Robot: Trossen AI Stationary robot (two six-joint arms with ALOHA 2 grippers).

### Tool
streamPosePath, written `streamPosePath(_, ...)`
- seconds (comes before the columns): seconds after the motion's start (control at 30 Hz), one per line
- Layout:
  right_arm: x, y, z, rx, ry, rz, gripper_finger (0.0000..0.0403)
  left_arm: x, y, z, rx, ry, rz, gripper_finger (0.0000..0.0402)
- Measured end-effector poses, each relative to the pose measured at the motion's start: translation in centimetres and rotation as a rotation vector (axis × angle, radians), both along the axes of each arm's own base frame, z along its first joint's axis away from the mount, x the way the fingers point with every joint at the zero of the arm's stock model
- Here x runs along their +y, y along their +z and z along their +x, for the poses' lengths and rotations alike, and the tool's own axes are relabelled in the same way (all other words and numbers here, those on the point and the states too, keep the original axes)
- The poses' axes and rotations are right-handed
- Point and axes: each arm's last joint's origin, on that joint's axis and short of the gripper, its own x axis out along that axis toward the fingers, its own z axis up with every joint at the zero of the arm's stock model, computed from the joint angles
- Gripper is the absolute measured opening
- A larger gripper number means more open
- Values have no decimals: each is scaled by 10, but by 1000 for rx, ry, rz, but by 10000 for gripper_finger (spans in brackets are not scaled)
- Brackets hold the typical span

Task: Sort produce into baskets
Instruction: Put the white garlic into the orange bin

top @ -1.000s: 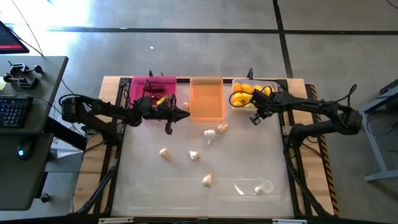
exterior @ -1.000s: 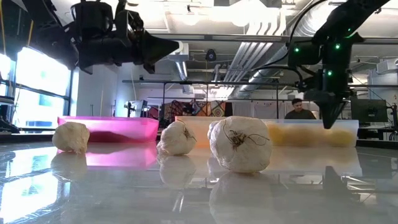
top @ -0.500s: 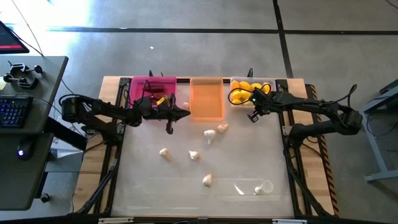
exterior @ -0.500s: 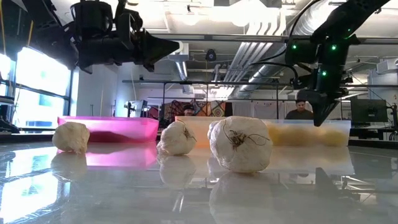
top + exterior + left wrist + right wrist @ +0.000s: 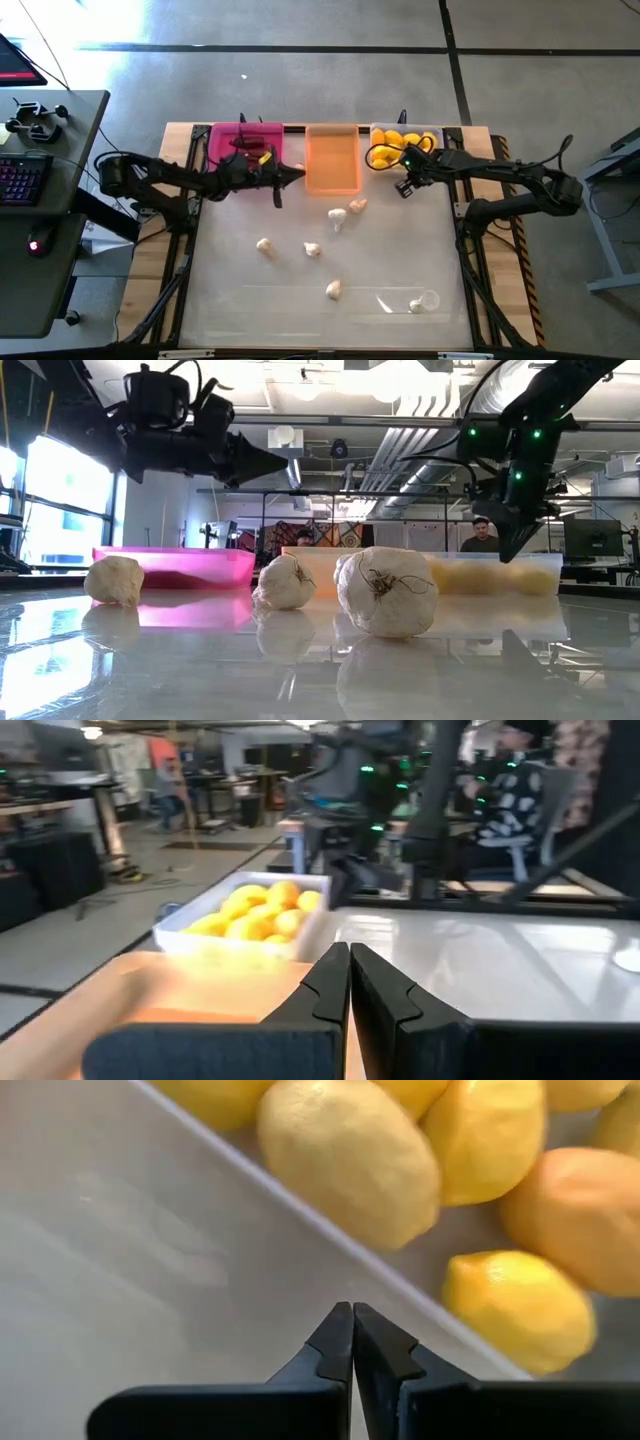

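Left gripper [image 5: 297, 175] points level toward the orange tray [image 5: 332, 160], hanging over the gap between that tray and the pink tray [image 5: 243, 147]. Fingers pressed together, holding nothing; the left wrist view shows them closed [image 5: 349, 982] over the orange tray's rim. Right gripper [image 5: 404, 186] has pulled in a little along the back edge, and the clear tray [image 5: 404, 145] of lemons [image 5: 392, 141] has shifted with it, sitting squarer to the back edge than a second ago. Right fingers pressed together too, empty, tip just outside the clear tray's near wall; right wrist view shows the closed tip [image 5: 354, 1342] beside the wall with lemons [image 5: 350, 1155] behind it.

All three trays line the table's back edge: pink toward the left corner, orange in the middle, clear toward the right corner. Dark red chilis [image 5: 247, 143] and a yellow item lie in the pink tray. Garlic bulbs unmoved: two [image 5: 338, 214] near the orange tray's front, two mid-table [image 5: 264, 244], one [image 5: 333, 289] toward the front edge. Another garlic bulb [image 5: 412, 301] near the front right corner. Low view: three garlic bulbs [image 5: 386, 591] up close, trays behind, a person [image 5: 485, 535] in the room beyond.
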Motion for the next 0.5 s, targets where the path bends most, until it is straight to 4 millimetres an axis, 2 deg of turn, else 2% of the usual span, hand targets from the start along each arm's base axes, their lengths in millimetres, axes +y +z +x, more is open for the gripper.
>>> streamPosePath(0.13, 4, 0, 3, -27, 15, 21, 0, 14, 3, -1, 0, 42, -35, 0)
streamPosePath(0.3, 7, 3, 14, -70, 78, -54, 0, 27, 3, 2, 89, 20, -93, 0)
streamPosePath(0.5, 17, 8, 31, -173, 177, -119, 0, 23, -2, 8, 213, -14, -87, 0)
